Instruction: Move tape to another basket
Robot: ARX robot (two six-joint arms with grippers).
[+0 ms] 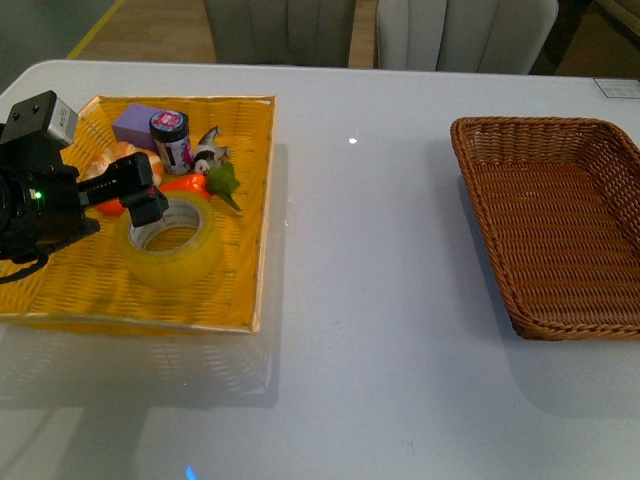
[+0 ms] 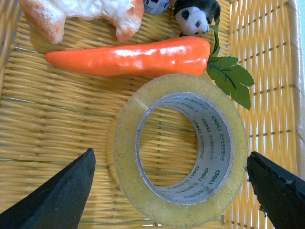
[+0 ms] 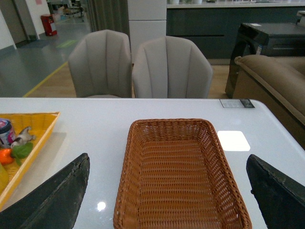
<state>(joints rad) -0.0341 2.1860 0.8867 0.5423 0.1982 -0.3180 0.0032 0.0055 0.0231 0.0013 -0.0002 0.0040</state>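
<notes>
The tape (image 1: 172, 243) is a wide yellowish roll with a white core printed in green, lying flat in the bright yellow tray (image 1: 250, 215) at the left. My left gripper (image 1: 140, 200) hangs open just above and left of it. In the left wrist view the tape (image 2: 183, 150) lies between my two spread fingertips (image 2: 62, 191), which do not touch it. The dark brown wicker basket (image 1: 550, 215) stands empty at the right. The right arm is out of the front view. In the right wrist view the open right gripper (image 3: 167, 200) looks over the basket (image 3: 178, 176).
The yellow tray also holds an orange carrot with green leaves (image 2: 133, 57), a panda figure (image 2: 195, 16), a pale bread-like toy (image 2: 81, 14), a purple block (image 1: 138, 122) and a small dark jar (image 1: 170, 138). Two grey chairs (image 3: 138, 67) stand beyond the white table (image 1: 370, 300).
</notes>
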